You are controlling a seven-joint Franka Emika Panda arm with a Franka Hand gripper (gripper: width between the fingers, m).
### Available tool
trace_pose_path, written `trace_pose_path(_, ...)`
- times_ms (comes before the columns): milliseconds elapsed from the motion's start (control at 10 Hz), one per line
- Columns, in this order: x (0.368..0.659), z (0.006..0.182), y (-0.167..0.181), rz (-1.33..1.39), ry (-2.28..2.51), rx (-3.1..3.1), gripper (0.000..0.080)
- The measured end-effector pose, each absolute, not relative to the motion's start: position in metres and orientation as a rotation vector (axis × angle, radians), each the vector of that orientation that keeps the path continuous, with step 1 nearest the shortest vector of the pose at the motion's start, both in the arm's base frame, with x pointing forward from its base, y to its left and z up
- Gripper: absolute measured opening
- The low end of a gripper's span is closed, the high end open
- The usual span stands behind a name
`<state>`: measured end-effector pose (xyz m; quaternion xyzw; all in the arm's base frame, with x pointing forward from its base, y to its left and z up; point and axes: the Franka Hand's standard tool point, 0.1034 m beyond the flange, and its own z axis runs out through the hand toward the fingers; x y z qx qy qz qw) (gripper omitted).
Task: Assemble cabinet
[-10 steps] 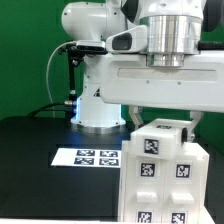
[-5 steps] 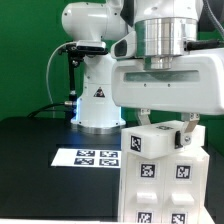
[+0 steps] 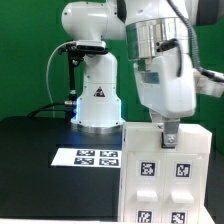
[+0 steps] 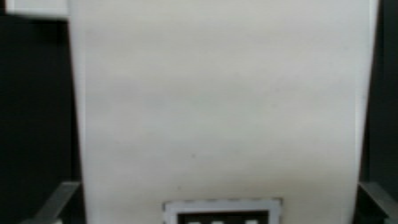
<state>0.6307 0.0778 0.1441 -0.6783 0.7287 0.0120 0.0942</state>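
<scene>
The cabinet [image 3: 167, 175] is a large white box with square black-and-white tags on its front, standing at the exterior view's lower right. My gripper [image 3: 168, 132] comes straight down onto its top edge, and one dark finger [image 3: 169, 129] shows there. In the wrist view the cabinet's plain white face [image 4: 217, 100] fills the picture, with a tag [image 4: 224, 212] on it. My gripper [image 4: 217, 206] has its jaws against two sides of the cabinet's top piece, one finger [image 4: 54, 205] at each edge, shut on that piece. The knobs show on the cabinet's front; the inner shelves are hidden.
The marker board [image 3: 90, 157] lies flat on the black table [image 3: 35, 160] to the exterior view's left of the cabinet. The arm's white base [image 3: 95, 100] stands behind it, with a green backdrop beyond.
My wrist has turned about a quarter turn above the cabinet. The cabinet's top now looks flat and wide, and its front tags sit where they were in the exterior view.
</scene>
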Motion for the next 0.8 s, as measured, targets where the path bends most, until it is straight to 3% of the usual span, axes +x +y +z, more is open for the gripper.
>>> trace_pose_path(400, 0.631, 0.144, 0.079, 0.048, 2.206, -1.958, 0.0551)
trace_pose_path(500, 0.629, 0.147, 0.084, 0.057, 2.172, -2.000, 0.0767)
trace_pose_path(600, 0.630, 0.157, 0.087, 0.049, 2.135, -2.021, 0.0767)
trace_pose_path(800, 0.636, 0.193, 0.089, 0.021, 2.088, -1.988, 0.0793)
